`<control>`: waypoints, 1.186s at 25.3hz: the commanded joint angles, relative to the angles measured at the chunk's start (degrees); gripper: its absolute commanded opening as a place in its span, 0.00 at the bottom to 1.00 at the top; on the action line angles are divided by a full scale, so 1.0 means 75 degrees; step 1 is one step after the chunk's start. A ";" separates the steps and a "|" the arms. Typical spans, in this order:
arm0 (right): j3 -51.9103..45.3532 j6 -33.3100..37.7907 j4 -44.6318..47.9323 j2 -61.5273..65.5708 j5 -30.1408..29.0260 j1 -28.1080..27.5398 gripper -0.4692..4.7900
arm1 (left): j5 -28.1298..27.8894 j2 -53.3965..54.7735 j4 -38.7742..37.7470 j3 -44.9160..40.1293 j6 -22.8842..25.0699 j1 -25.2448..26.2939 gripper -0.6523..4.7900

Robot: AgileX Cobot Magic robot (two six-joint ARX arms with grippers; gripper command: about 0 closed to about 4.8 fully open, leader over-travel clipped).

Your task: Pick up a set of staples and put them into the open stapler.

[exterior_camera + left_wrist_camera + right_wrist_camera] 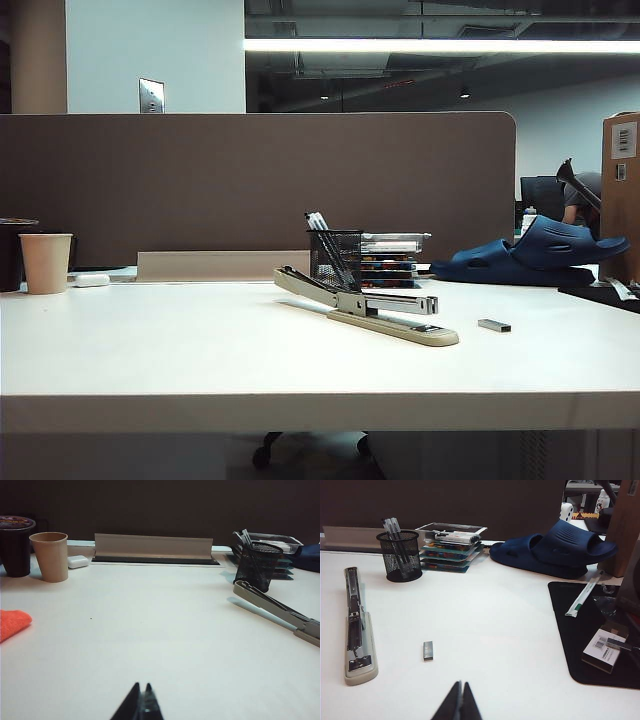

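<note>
At the near edge, right gripper: its jaws were pressed together on nothing, low over the surface, pointing toward the back of the desk.
Ahead of those jaws: the set of staples lay flat on the bare surface, a little to the stapler's side of the jaws' line, nothing between.
Long axis of the staples: roughly along the jaws' pointing direction, near parallel to the stapler; I judged no wrist turn would be needed to pinch across the narrow width.
Beyond the staples: the stapler lay open beside them, apart and not touching, its silver rail exposed along the beige base, its far end toward the black mesh pen holder.
Left gripper: jaws together too, empty, over bare surface on the other side.
From the left jaws: only the stapler's raised arm showed, off to one side; the staples were out of that view.
Nearer arm: the right, by my judgement.
</note>
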 commanded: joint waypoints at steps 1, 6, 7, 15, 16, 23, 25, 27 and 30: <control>-0.0041 0.0026 0.0181 0.0003 -0.0009 0.0009 0.08 | -0.0003 0.0000 0.0050 0.0009 0.0026 0.0009 0.11; -0.0041 0.0026 0.0181 0.0003 -0.0006 0.0009 0.08 | -0.0003 0.0000 0.0035 0.0009 0.0026 0.0009 0.11; -0.0041 0.0026 0.0181 0.0003 -0.0009 0.0009 0.08 | -0.0003 0.0000 0.0038 0.0009 0.0026 0.0009 0.11; -0.0041 0.0026 0.0187 0.0003 -0.0006 0.0009 0.08 | 0.0000 0.0000 0.0050 0.0009 0.0026 0.0009 0.11; -0.0041 0.0026 0.0187 0.0003 -0.0006 0.0009 0.08 | 0.0000 0.0000 0.0050 0.0009 0.0026 0.0009 0.11; -0.0032 0.0026 0.0289 0.0000 -0.0009 0.0009 0.08 | 0.0335 0.0000 0.0050 0.0012 0.0020 0.0009 0.11; -0.0017 0.0032 0.0402 -0.0038 -0.0009 0.0009 0.08 | 0.0871 0.0000 0.0047 0.0012 0.0017 0.0009 0.11; 0.0035 0.0032 0.0452 -0.0041 -0.0009 0.0009 0.08 | 0.1419 0.0000 0.0047 0.0012 0.0003 0.0009 0.11; 0.0195 0.0035 0.0385 -0.0041 -0.0009 0.0009 0.08 | 0.2104 0.0000 0.0041 0.0012 0.0000 0.0009 0.11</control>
